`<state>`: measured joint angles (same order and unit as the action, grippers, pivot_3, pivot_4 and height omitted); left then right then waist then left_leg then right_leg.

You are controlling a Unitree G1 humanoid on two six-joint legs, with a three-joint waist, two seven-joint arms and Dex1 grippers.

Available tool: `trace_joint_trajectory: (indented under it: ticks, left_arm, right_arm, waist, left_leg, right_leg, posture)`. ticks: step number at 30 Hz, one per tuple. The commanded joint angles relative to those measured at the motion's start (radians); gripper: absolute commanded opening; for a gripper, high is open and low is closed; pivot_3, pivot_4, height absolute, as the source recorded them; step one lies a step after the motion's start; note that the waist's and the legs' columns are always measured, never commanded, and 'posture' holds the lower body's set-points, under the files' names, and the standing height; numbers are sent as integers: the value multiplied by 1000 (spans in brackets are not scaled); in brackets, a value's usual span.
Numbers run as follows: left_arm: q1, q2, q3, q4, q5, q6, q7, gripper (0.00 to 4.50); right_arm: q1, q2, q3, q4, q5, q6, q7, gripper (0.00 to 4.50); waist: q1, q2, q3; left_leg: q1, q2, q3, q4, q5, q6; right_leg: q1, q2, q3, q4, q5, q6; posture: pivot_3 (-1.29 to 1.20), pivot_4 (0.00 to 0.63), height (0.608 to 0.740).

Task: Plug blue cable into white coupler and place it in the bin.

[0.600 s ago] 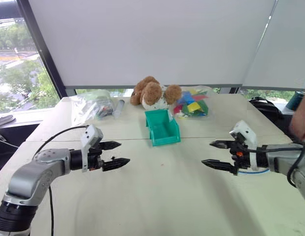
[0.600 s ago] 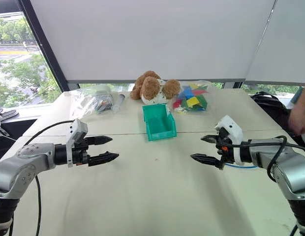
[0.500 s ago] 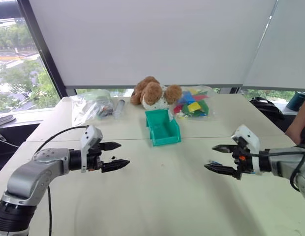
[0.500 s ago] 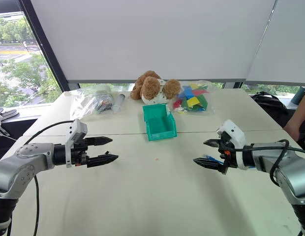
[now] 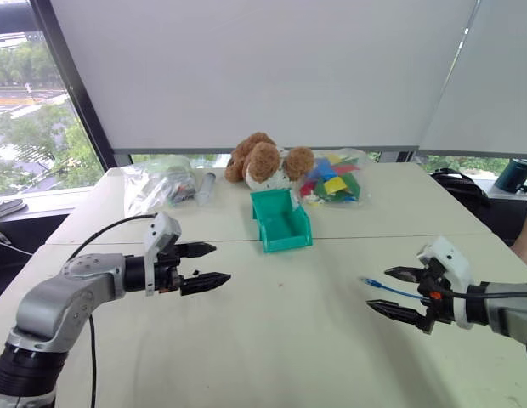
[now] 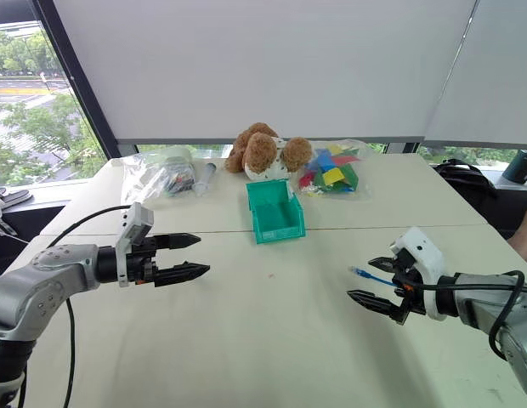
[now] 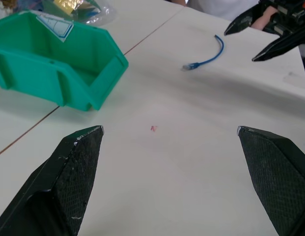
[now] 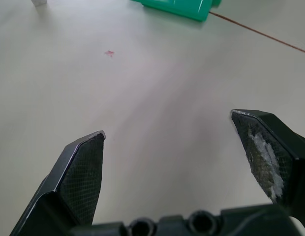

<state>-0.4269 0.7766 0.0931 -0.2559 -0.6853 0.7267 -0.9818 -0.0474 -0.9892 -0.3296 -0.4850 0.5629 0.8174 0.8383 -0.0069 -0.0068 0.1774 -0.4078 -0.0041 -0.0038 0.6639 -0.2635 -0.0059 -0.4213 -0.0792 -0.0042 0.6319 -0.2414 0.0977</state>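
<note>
Labels are scarce: the teal bin [image 5: 281, 220], at centre frame before the teddy bear [image 5: 265, 160], carries a white sticker on its right side wall whose print is too small to read. Lower right, the blue cable [image 5: 388, 289] lies on the pale table [image 5: 280, 340], its far end hidden behind the right gripper [image 5: 396, 293], whose fingers stand wide and empty. At left the left gripper [image 5: 209, 264] hovers equally wide, with bare tabletop between the two and the clear bags [image 5: 157, 183] well apart at the back.
</note>
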Motion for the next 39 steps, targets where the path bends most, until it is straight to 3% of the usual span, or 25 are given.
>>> trace_joint_trajectory:
  ticks: [1, 12, 25, 30, 33, 36, 39]
  left_arm:
    - [-17, 5, 5, 1, 8, -23, -15, 4500]
    - [-34, -70, -54, 51, 53, -60, -15, 4500]
    - [-35, -130, -69, 58, 98, -109, 2, 4500]
    - [-8, -120, -49, 22, 92, -98, 24, 4500]
    - [2, -115, -41, 12, 89, -96, 31, 4500]
    - [10, -111, -39, 17, 93, -103, 29, 4500]
    - [5, -109, -41, 28, 96, -108, 26, 4500]
  right_arm:
    - [-15, -7, -34, -20, 6, -9, -8, 4443]
    - [-87, -15, 74, 293, -104, -203, 106, 4443]
    - [-496, 131, 381, 1019, -366, -543, 265, 4443]
    - [-577, 170, 426, 1234, -445, -667, 311, 4443]
    - [-597, 178, 449, 1309, -490, -723, 330, 3592]
    - [-604, 180, 453, 1330, -503, -743, 358, 2090]
    - [-606, 177, 445, 1308, -497, -734, 384, 626]
  waist:
    - [-2, 0, 0]
    - [-1, 0, 0]
    - [-6, 0, 0]
    - [-7, 0, -1]
    - [-7, -1, -1]
    - [-6, -1, -1]
    - [-6, -1, -1]
  left_leg:
    - [0, 0, 0, 0, 0, 0]
    - [0, 0, 0, 0, 0, 0]
    - [1, -1, 1, 1, 0, 0]
    - [1, 0, 1, 1, 0, 0]
    - [4, 0, 1, 1, 0, 0]
    - [16, 0, 1, -1, -1, 1]
    - [18, 0, 1, -1, -1, 1]
  right_leg:
    - [0, 0, 0, 0, 0, 0]
    - [1, 0, 0, 0, 0, 0]
    - [0, 1, 0, 1, 1, 2]
    - [1, 1, 1, 0, 1, 2]
    - [4, 1, 1, 0, 1, 2]
    - [17, 1, 0, -3, 1, 2]
    - [20, 0, 1, -3, 0, 0]
  posture:
    - [0, 150, 740]
    - [0, 150, 740]
    - [0, 150, 740]
    - [0, 150, 740]
    - [0, 150, 740]
    - [0, 150, 740]
    - [0, 150, 740]
